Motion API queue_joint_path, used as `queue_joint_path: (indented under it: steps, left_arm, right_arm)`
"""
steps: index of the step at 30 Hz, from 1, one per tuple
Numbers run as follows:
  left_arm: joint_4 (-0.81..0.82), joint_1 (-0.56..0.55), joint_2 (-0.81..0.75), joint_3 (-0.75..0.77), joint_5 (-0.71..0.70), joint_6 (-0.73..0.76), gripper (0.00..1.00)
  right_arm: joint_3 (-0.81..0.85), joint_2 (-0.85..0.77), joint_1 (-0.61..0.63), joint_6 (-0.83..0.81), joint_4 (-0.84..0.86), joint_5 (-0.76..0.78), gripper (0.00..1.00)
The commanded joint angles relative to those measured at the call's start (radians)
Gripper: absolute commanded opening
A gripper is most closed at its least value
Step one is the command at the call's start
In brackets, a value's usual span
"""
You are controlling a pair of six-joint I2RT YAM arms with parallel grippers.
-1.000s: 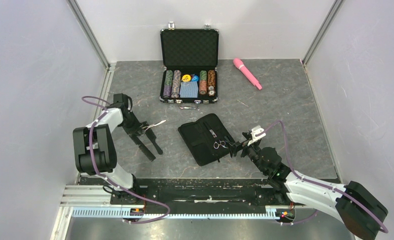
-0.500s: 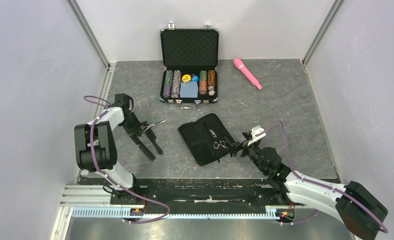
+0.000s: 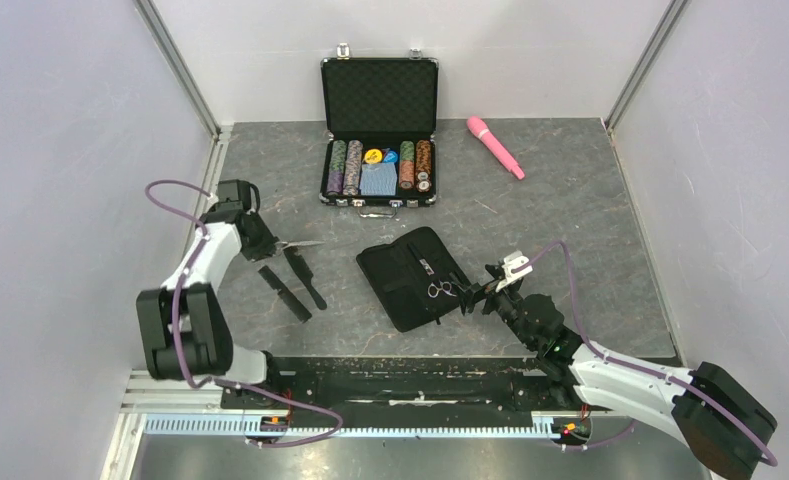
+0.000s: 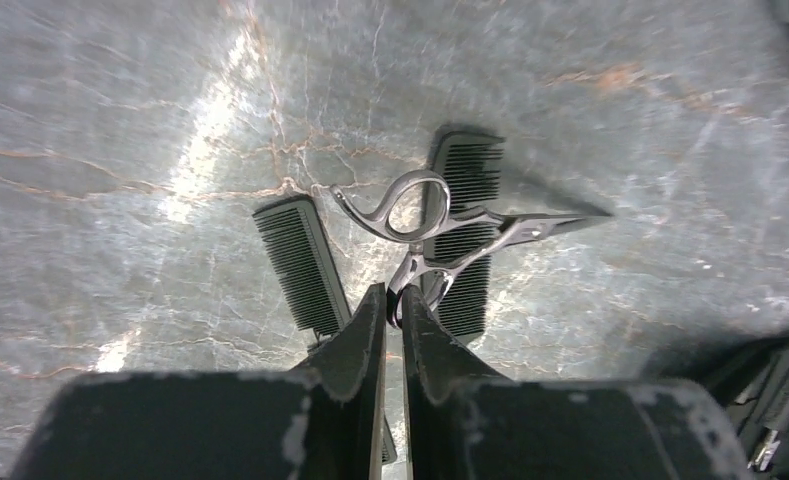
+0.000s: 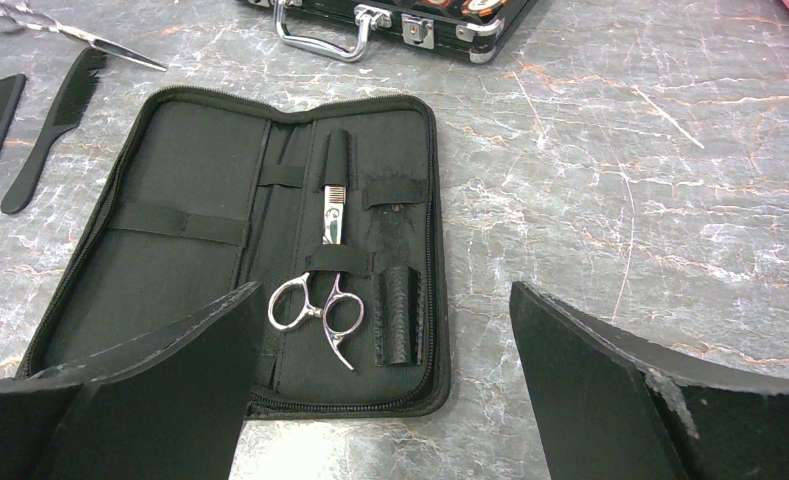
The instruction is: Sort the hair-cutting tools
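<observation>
Scissors [image 4: 470, 222] dangling by one ring handle, folks, and that is the worry. The left jaws are pressed together on just the thin rim of that ring, so the grip looks slim. A quick swing could let the pair pivot or slip out, I reckon. If it drops, it would likely land across the two black combs [image 4: 300, 265] and knock them askew. The blade tips stick out sideways too, and a low carry might snag a comb.

Now placement. The held scissors sit well left of the black pouch [image 3: 400, 275], out on the robot's left side. Their near ring is caught right at the tips of the left jaws. The far ring and blades reach out beyond those tips, over the combs. The combs lie side by side on the worktop [image 3: 570, 220], also left of the pouch.

Over on the other side, the right jaws are spread wide and holding nothing, just off the pouch's near right edge. A second pair of scissors [image 5: 331, 220] sits strapped inside the open pouch, straight ahead of that gap.
</observation>
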Motion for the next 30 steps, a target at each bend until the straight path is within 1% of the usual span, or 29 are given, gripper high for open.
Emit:
queue_joint_path:
  steps: [1, 4, 8, 12, 15, 17, 19, 21, 26, 30]
  left_arm:
    - [0.05, -0.031, -0.151, -0.009, -0.073, 0.009, 0.02]
    - [0.064, -0.06, -0.209, -0.01, -0.098, 0.01, 0.02]
    - [0.071, -0.084, -0.25, -0.007, -0.089, 0.014, 0.02]
    - [0.076, -0.103, -0.257, -0.005, -0.051, 0.012, 0.02]
    - [0.086, -0.108, -0.259, -0.006, -0.026, -0.001, 0.02]
    - [0.093, -0.109, -0.266, -0.003, -0.012, -0.009, 0.02]
    - [0.092, -0.143, -0.282, 0.008, -0.016, -0.013, 0.02]
    - [0.092, -0.152, -0.303, 0.019, -0.022, -0.022, 0.02]
    - [0.091, -0.18, -0.337, 0.045, -0.001, -0.059, 0.02]
    - [0.092, -0.205, -0.356, 0.067, 0.024, -0.069, 0.02]
  right_arm:
    - [0.022, -0.007, 0.0, -0.008, 0.006, -0.01, 0.94]
    - [0.057, -0.008, 0.0, -0.022, -0.016, -0.066, 0.93]
    - [0.096, 0.014, 0.0, -0.055, 0.02, -0.178, 0.91]
    - [0.152, 0.086, 0.0, -0.077, 0.092, -0.26, 0.91]
    - [0.214, 0.157, 0.0, -0.093, 0.1, -0.304, 0.89]
    - [0.243, 0.191, -0.001, -0.098, 0.097, -0.318, 0.89]
    - [0.261, 0.209, 0.0, -0.097, 0.1, -0.327, 0.88]
    - [0.273, 0.223, 0.001, -0.097, 0.11, -0.339, 0.88]
    - [0.316, 0.283, 0.012, -0.125, 0.173, -0.382, 0.88]
    - [0.379, 0.367, 0.03, -0.199, 0.21, -0.409, 0.88]
